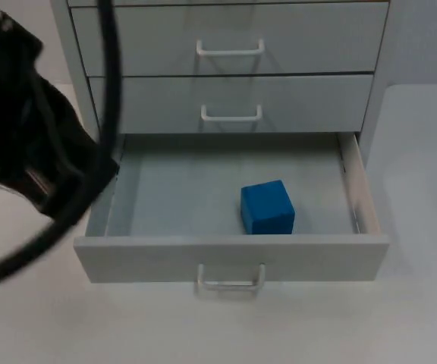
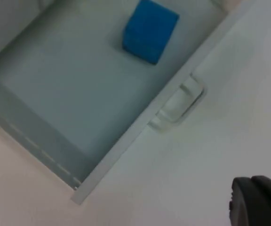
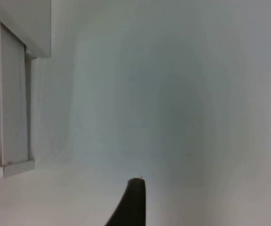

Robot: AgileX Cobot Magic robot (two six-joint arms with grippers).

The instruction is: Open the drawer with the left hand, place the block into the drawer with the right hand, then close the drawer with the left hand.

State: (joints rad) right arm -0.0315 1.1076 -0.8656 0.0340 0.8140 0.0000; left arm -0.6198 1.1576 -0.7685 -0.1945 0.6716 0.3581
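L gripper (image 2: 258,200) above table front-left of open drawer (image 1: 234,258), fingers shut; R gripper (image 3: 133,202) waiting off to side; blue block (image 1: 267,207) inside drawer nr front wall; risk: missing handle (image 1: 231,282), pushing crooked, jamming.

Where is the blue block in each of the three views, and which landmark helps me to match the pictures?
Top view: the blue block lies inside the open bottom drawer, right of centre, close to the front panel.
Left wrist view: the block sits on the drawer floor, behind the front panel.
Right wrist view: the block is not there.
Shared landmark: the drawer's handle.
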